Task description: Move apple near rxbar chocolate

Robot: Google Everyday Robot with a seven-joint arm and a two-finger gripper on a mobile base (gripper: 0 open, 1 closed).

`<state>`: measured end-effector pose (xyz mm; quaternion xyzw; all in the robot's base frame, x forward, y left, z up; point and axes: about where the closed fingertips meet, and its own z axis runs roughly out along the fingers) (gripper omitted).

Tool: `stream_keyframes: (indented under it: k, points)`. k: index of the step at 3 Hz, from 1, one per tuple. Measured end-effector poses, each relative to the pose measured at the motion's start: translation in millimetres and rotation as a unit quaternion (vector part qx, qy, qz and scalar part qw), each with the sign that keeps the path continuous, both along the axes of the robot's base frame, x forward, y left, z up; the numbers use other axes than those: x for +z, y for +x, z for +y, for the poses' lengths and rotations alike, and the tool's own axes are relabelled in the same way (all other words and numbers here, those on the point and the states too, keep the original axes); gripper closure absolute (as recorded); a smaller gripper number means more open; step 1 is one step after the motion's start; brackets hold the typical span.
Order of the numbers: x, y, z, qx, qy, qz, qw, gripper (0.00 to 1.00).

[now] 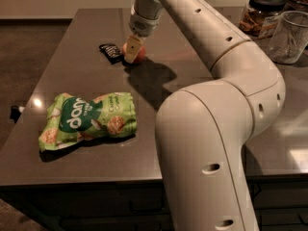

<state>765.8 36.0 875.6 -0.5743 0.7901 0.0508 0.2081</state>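
You are looking at a dark brown surface in a dim room, with a pale wall behind it. At the left, near the front edge, a large green snack bag lies flat; it has no part in this job. Further back and to the right lies the rxbar chocolate, a small black bar resting flat. Just to the right of it is the apple, low down at the surface, with its shadow directly beneath it; you cannot tell whether it touches down or hangs a hair above. The pincer comes down from above on the long pale arm and is opening around the apple, one pale finger crossing the fruit's front. At the far right stand a lidded jar and a clear glass, well apart from the action.

By your measure the main part looks done: the apple sits just beside the bar, perhaps touching its end. What remains, it seems, is for you to finish letting go and lift clear without knocking the fruit, which may roll once released.
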Motion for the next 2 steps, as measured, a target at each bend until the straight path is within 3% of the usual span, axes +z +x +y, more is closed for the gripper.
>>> stream_keyframes:
  k: [2]
  points:
    - [-6.6,1.8,4.3,0.002,0.000,0.002,1.0000,0.00]
